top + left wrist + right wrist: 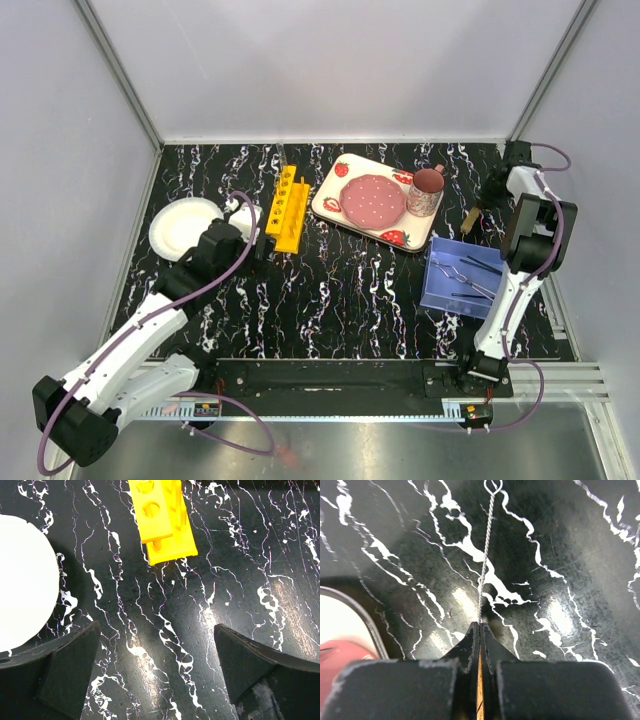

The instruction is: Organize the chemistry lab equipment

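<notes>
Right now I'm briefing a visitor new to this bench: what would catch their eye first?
Likely the yellow holed rack left of centre on the black marbled table, beside the strawberry-print tray. At far right, the right gripper is shut on a twisted wire ending in a loop.

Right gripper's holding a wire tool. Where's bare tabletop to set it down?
Widest bare tabletop: near middle, bordered by yellow rack, strawberry tray, blue tray and the near edge. Smaller patch at the back, behind the white plate. Crowded: far right, where pink cup, blue tray and right gripper with the wire tool sit close.
</notes>
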Robot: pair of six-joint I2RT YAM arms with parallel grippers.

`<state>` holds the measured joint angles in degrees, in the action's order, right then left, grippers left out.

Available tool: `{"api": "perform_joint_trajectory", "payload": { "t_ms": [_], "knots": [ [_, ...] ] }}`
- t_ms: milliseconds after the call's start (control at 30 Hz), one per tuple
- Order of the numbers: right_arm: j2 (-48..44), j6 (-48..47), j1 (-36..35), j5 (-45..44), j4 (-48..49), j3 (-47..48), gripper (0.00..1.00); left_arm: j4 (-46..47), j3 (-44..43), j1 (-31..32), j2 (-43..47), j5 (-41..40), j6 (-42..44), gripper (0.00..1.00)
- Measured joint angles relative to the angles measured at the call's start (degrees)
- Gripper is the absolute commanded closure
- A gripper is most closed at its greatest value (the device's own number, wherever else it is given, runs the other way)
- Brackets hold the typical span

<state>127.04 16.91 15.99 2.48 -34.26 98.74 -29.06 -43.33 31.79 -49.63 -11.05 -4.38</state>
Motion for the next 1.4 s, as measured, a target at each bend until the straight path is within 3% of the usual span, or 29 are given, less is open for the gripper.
{"api": "perform_joint_trajectory", "payload": {
  "t_ms": [133,267,467,600,767,967,1133,1367,1400],
  "knots": [
    [-4.9,-2.9,0.2,0.2,3.8,-2.3,1.00,0.0,0.0,0.0,0.1,-0.2,0.0,0.01],
    [-16.5,-8.7,0.3,1.6,7.6,-5.6,1.00,0.0,0.0,0.0,1.2,-0.4,0.0,0.01],
    [-37.7,-27.5,0.7,11.3,8.5,-11.9,1.00,0.1,0.2,0.0,5.3,-1.1,0.0,0.01],
    [-49.5,-45.9,0.8,24.2,-2.2,-15.0,1.00,0.3,0.4,0.0,7.2,-1.3,0.0,0.01],
    [-57.5,-63.5,0.6,34.2,-18.5,-22.1,1.00,0.5,0.6,0.0,7.4,-1.2,0.0,0.01],
    [-59.9,-73.9,0.6,34.7,-27.6,-36.3,0.98,0.5,0.7,0.0,7.5,-1.2,0.0,0.01],
    [-59.6,-77.1,0.6,32.5,-27.3,-42.8,0.96,0.5,0.7,0.0,7.6,-1.2,0.0,0.01],
    [-54.2,-78.0,0.6,28.0,-22.9,-44.5,0.68,0.5,0.7,0.0,8.6,-1.2,-0.1,0.01],
    [-53.6,-78.0,0.6,27.5,-22.5,-44.4,0.58,0.5,0.7,0.0,8.7,-1.2,-0.1,0.01]
  ]
}}
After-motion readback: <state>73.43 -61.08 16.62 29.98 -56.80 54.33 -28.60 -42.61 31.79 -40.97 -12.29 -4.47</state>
